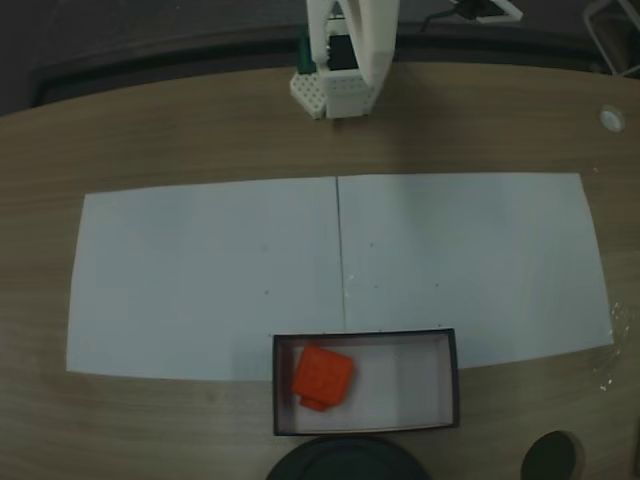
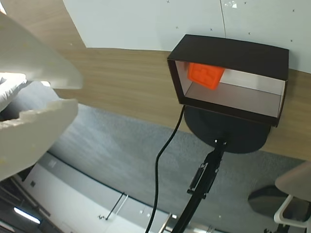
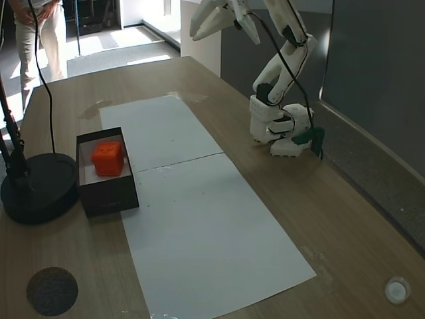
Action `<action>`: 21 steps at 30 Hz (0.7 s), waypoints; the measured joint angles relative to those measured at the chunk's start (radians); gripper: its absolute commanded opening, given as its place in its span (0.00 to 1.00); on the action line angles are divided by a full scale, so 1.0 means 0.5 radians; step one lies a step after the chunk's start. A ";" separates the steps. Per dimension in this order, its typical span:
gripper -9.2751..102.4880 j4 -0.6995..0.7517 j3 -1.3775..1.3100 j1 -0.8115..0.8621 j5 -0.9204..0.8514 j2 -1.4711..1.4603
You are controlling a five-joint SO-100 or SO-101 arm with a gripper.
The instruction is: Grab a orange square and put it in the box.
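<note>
I am looking at a wooden table (image 3: 199,80) with two white paper sheets (image 1: 200,270) lying edge to edge across it. Beyond the table, a grey floor (image 2: 121,145) is stretching toward pale cabinets (image 2: 73,199). Sunlight is falling on the floor (image 3: 126,43) near a white pillar (image 3: 199,46), where a person (image 3: 40,33) is standing. A dark grey wall (image 3: 378,60) is running beside the table.
</note>
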 measured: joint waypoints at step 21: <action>0.08 -1.080 2.592 0.291 -0.055 2.068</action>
